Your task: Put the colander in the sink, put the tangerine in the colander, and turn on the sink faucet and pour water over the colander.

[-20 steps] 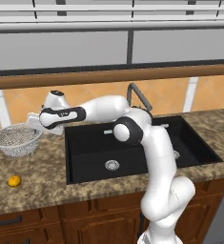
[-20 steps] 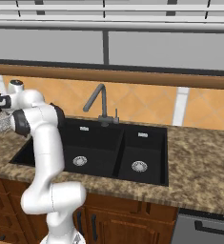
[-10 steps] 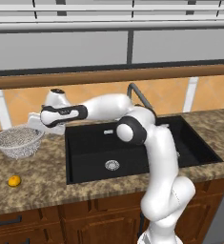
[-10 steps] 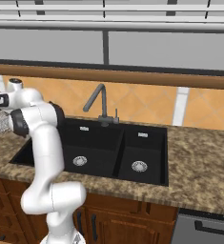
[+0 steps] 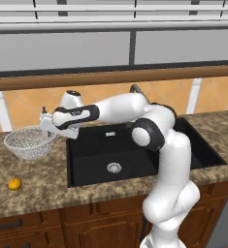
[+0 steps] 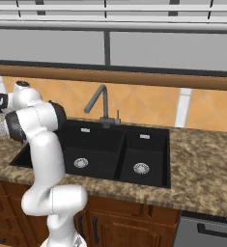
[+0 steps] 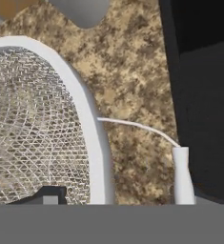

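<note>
The colander (image 5: pixel 29 142), a white-grey mesh bowl with a pale rim, is on the stone counter just left of the sink (image 5: pixel 135 150). My gripper (image 5: pixel 48 128) is shut on its right rim. In the hand view, one dark fingertip (image 7: pixel 46 195) is inside the mesh of the colander (image 7: pixel 32 124), and the rim (image 7: pixel 93 143) runs up between the jaws. The tangerine (image 5: pixel 14 184) lies on the counter near the front edge, left of and below the colander. The sink faucet (image 6: pixel 99 102) stands behind the black double sink (image 6: pixel 105 152), its spout angled to the left.
Speckled brown counter (image 5: pixel 42 189) surrounds the sink, with wooden cabinets below. A thin white wire (image 7: pixel 137 127) runs from the colander rim toward the sink's black edge (image 7: pixel 180 86). A pale grey rounded object (image 7: pixel 80 9) stands on the counter beyond the colander.
My gripper and the colander have shifted together to the right, toward the sink. The tangerine, the sink and the base have stayed where they were.
</note>
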Available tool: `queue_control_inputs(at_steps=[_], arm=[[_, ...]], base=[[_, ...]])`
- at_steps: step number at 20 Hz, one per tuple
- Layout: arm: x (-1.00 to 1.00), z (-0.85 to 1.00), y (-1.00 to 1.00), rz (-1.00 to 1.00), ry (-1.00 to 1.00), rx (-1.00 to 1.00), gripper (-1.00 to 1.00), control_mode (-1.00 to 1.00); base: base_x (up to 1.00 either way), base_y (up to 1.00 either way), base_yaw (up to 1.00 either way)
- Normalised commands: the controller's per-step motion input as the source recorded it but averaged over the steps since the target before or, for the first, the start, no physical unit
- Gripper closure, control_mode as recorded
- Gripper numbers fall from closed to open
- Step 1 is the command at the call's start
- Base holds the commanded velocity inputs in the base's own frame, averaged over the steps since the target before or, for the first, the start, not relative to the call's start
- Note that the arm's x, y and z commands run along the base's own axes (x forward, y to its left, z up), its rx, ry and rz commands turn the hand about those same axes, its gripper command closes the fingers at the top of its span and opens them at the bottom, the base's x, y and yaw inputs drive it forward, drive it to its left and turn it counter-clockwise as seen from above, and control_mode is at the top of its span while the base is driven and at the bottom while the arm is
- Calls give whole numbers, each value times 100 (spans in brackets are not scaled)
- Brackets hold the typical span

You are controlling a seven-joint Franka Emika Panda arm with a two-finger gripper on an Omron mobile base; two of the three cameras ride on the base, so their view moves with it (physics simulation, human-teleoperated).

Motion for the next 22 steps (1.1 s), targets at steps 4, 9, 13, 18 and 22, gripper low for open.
queue_control_inputs(at_steps=[4, 9, 13, 18, 22], arm=[[-40, 2, -55, -19, -5, 4, 100, -100], [-42, 0, -65, -37, 0, 0, 100, -100], [-47, 0, -71, -53, 8, 1, 100, -100], [-35, 0, -54, -64, 15, 0, 100, -100], [-16, 0, -56, -69, 18, 0, 100, -100]], base=[[0, 0, 0], [0, 0, 0], [0, 0, 0], [0, 0, 0], [0, 0, 0]])
